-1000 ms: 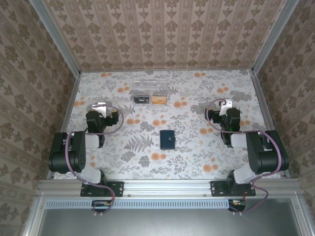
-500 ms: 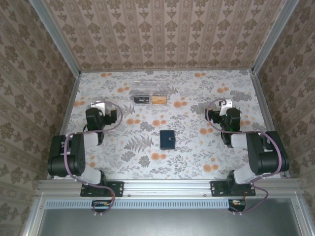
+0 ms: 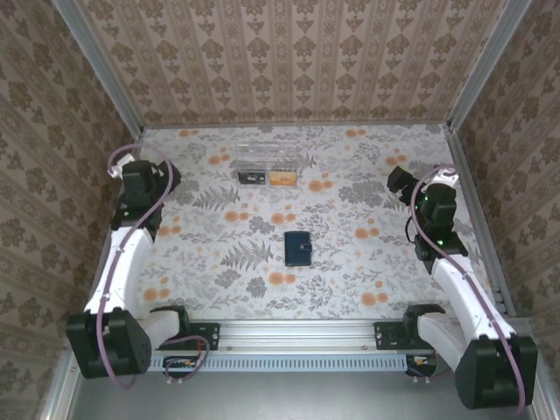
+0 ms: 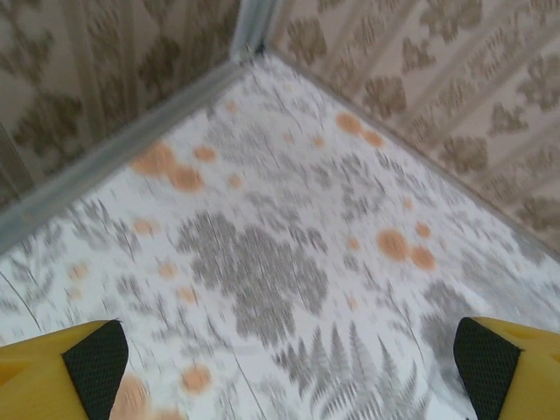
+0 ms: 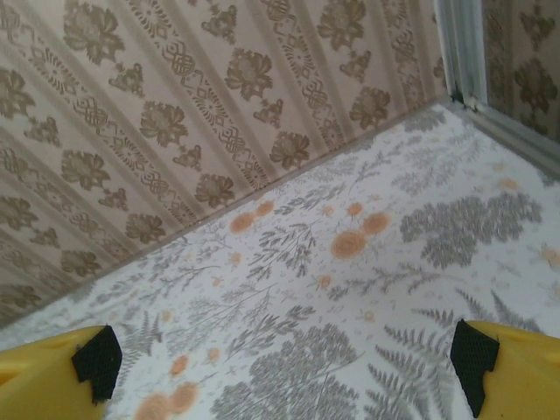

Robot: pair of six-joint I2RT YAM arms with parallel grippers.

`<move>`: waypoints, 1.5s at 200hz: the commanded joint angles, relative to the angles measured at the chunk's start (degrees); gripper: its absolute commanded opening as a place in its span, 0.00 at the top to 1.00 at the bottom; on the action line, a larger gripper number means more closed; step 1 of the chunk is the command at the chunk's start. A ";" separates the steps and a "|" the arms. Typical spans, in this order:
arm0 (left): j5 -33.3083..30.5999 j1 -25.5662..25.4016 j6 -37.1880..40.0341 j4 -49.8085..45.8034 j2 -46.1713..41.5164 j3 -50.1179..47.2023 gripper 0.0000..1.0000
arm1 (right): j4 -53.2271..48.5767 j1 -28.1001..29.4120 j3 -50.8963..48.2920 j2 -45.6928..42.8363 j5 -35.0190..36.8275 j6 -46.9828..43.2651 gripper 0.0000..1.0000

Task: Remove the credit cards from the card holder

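Observation:
The card holder (image 3: 298,248) lies folded shut, dark navy, near the middle of the table, its snap tab on the right side. The credit cards are hidden. My left gripper (image 3: 147,178) is raised far to the holder's left, by the left wall. In the left wrist view it (image 4: 289,367) is open, its black pads wide apart over bare floral tabletop near the far-left corner. My right gripper (image 3: 404,181) hangs well to the holder's right. In the right wrist view it (image 5: 284,363) is open too, nothing between its fingers.
A clear plastic box (image 3: 267,156) stands at the back centre, with a dark item and an orange-tan item at its near side. Metal rails (image 3: 122,188) and patterned walls close the table on three sides. Floral tabletop (image 3: 350,280) surrounds the holder.
Both arms have unfolded from their tucked pose. The left gripper swung out toward the far-left wall, the right gripper toward the right wall. The card holder has not moved.

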 commanded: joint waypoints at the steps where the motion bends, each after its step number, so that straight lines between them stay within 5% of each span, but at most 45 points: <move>1: 4.01 -6.12 -4.46 -6.44 -4.90 -3.03 0.00 | -11.67 0.59 3.62 -3.81 -3.57 6.65 0.00; 21: 2.76 -15.02 -4.51 -6.13 -8.92 -7.04 0.00 | -17.26 4.05 5.91 -6.05 -5.12 5.62 0.00; 86: -13.09 -43.91 -12.19 -4.80 -13.72 -18.42 0.00 | -31.06 26.23 11.71 -3.76 5.39 2.06 0.00; 121: -24.28 -52.96 -24.02 -9.16 -16.12 -22.64 0.00 | -35.64 42.98 15.33 4.55 19.20 0.41 0.01; 175: -22.69 -54.09 -26.46 -18.78 -23.15 -24.56 0.00 | -41.21 58.70 23.62 23.67 29.52 1.35 0.19; 216: -23.00 -54.11 -28.28 -23.23 -26.70 -24.96 0.00 | -42.74 61.37 28.71 36.47 25.73 2.10 0.60; 300: -20.80 -54.15 -27.31 -21.14 -27.33 -26.38 0.00 | -44.73 61.85 34.14 50.45 21.20 2.96 0.55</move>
